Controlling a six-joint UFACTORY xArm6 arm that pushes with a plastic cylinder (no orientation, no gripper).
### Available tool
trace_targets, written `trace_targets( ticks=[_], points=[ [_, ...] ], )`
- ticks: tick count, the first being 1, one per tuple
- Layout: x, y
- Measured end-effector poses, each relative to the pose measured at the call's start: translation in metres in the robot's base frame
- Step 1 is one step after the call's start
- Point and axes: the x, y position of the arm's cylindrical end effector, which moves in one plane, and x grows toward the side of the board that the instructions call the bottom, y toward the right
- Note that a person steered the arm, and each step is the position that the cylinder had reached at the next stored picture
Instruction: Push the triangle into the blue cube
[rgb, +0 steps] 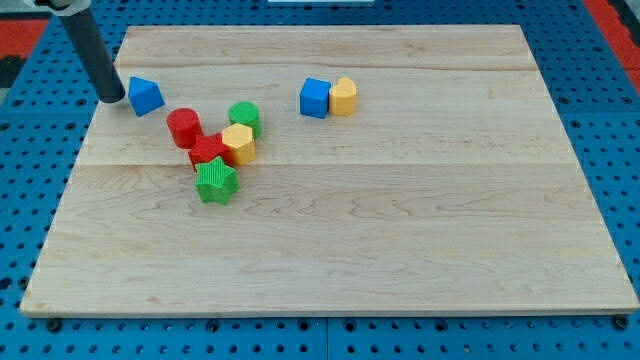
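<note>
Camera view shows a pale wooden board (400, 250) lying on a blue perforated table (620, 120). My dark straight rod comes down from the view's top left corner, and my tip (113, 98) sits at the board's left edge, just to the left of the blue triangular block (145, 95), very close to it, though whether it touches cannot be told. I carry no gripper, only the rod, so nothing is held. The blue cube (315, 98) lies well to the view's right of the triangle, in the upper middle of the board, touching a yellow rounded block (343, 96) on its right side. Between and below them is a cluster: a red cylinder (184, 128), a green cylinder (244, 118), a yellow hexagonal block (238, 143), a red block (208, 152) of unclear shape, and a green star-shaped block (216, 181) at the bottom.
</note>
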Motion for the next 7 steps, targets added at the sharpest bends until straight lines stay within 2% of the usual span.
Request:
trace_targets(
  ticks=[1,5,7],
  points=[
    [0.0,0.012],
    [0.0,0.142],
    [0.0,0.164]
  ],
)
